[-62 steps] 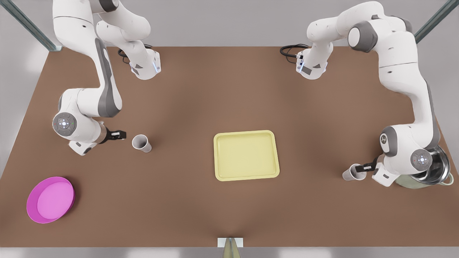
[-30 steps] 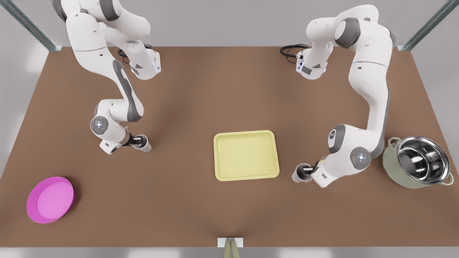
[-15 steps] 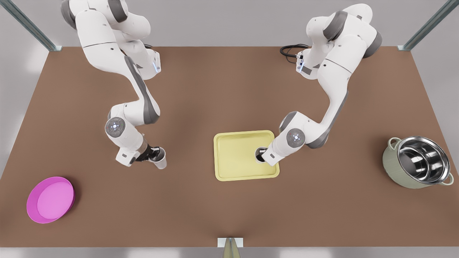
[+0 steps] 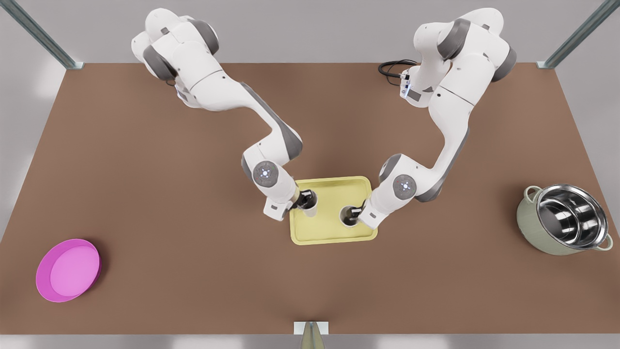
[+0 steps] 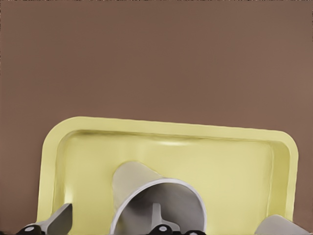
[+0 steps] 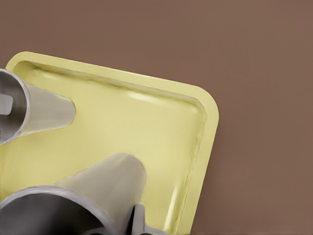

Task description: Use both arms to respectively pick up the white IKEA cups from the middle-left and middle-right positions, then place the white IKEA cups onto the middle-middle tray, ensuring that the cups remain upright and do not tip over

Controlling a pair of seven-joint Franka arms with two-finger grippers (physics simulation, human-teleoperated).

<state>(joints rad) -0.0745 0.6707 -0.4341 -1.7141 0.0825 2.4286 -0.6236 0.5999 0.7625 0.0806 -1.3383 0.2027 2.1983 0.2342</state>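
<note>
Over the tray's (image 4: 334,235) left end in the front view, I see my left gripper (image 4: 304,199) open around the wall of one white cup (image 4: 310,209), upright; near it, my right gripper (image 4: 357,214) grips the second cup (image 4: 347,217), upright on the tray.

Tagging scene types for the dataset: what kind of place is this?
Likely a simulated lab tabletop, not a real kitchen: two robot arms mounted along a bare brown table, metal frame posts at its corners, and scattered props like a yellow tray and a pink dish.
</note>
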